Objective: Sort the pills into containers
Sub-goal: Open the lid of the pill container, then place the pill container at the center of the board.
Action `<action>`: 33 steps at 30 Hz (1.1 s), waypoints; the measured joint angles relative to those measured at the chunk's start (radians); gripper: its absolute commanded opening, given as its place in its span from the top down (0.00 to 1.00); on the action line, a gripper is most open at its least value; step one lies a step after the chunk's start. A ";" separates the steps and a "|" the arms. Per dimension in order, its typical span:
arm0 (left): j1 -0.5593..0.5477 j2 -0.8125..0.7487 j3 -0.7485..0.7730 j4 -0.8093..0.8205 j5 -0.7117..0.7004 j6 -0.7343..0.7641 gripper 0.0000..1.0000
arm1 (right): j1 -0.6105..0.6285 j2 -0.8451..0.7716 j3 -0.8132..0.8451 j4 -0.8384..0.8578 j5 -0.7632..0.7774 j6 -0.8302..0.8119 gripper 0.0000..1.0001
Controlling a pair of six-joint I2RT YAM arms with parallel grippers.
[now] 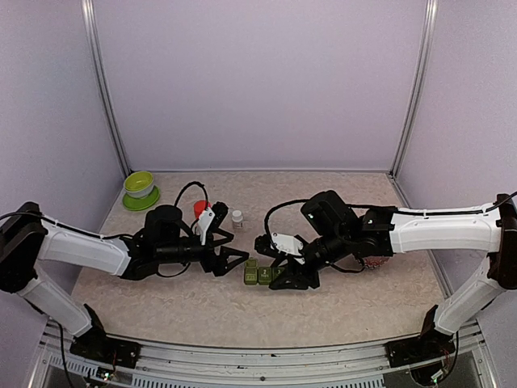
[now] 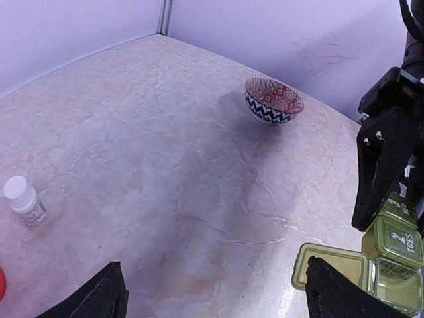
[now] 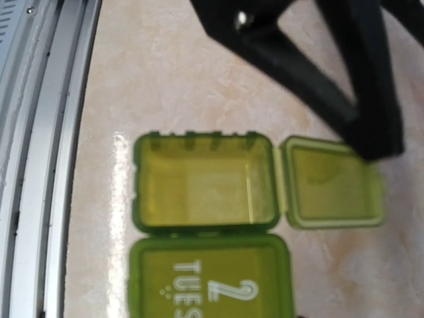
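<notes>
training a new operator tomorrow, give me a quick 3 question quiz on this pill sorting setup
1. True or false: one compartment of the pill box has its lid flipped open.
2. What is printed on the closed lid next to that compartment? A) 1 MON B) 2 TUES C) 5 FRI
3. Fill in: the left gripper is ___ and holds nothing.

Key: 1 true; 2 B; 3 open.
</notes>
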 measured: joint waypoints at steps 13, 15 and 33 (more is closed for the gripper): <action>0.034 -0.184 -0.134 0.076 -0.203 -0.038 0.01 | -0.016 0.030 -0.018 0.068 0.122 0.003 0.67; 0.042 -0.206 -0.145 0.084 -0.222 -0.043 0.01 | -0.030 0.053 -0.022 0.087 0.136 -0.002 0.66; 0.121 -0.260 -0.201 0.133 -0.248 -0.095 0.01 | -0.241 0.336 0.042 0.167 0.209 -0.111 0.63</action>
